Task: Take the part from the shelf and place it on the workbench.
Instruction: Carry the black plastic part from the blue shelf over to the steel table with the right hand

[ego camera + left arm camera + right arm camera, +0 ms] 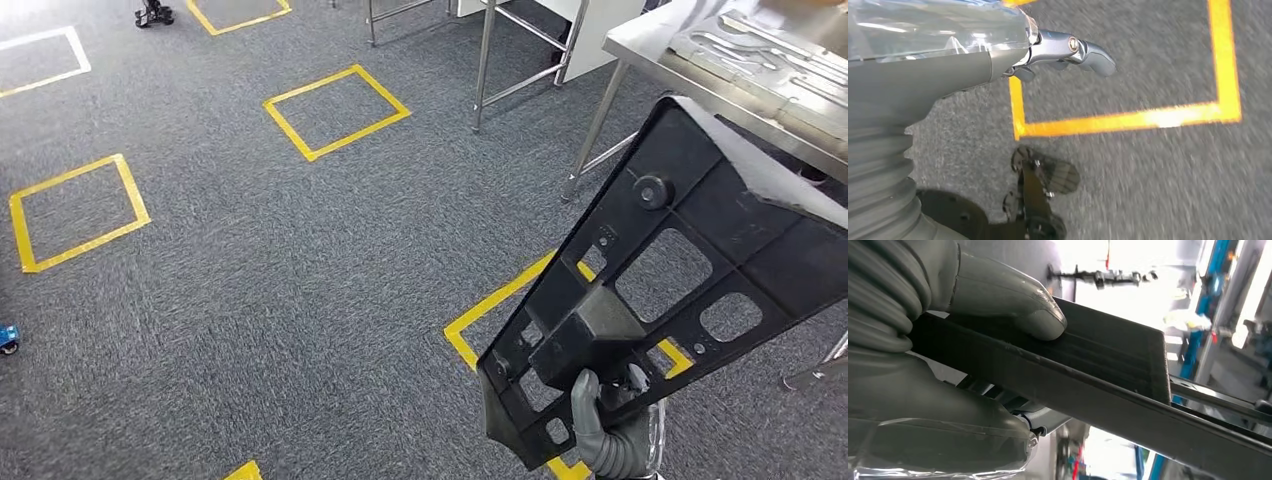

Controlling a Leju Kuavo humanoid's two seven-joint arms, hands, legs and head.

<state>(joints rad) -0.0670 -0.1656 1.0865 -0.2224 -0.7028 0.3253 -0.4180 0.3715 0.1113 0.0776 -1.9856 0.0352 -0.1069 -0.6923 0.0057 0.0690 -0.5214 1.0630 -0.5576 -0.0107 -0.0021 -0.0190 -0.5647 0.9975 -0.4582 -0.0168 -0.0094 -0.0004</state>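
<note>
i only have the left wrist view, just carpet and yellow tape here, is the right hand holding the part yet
Observer: Yes. The right hand grips the flat black plastic part with cut-outs at its lower end.
Operator: how's the grip
Observer: In the right wrist view the thumb presses on the part's face, the other fingers beneath it.
Operator: workbench close
Observer: The steel workbench stands ahead on the right; the part's upper corner overlaps its edge in the head view.

Black part (680, 270); grey carpet (300, 250); yellow tape squares (337, 112); silver workbench (700, 75).
</note>
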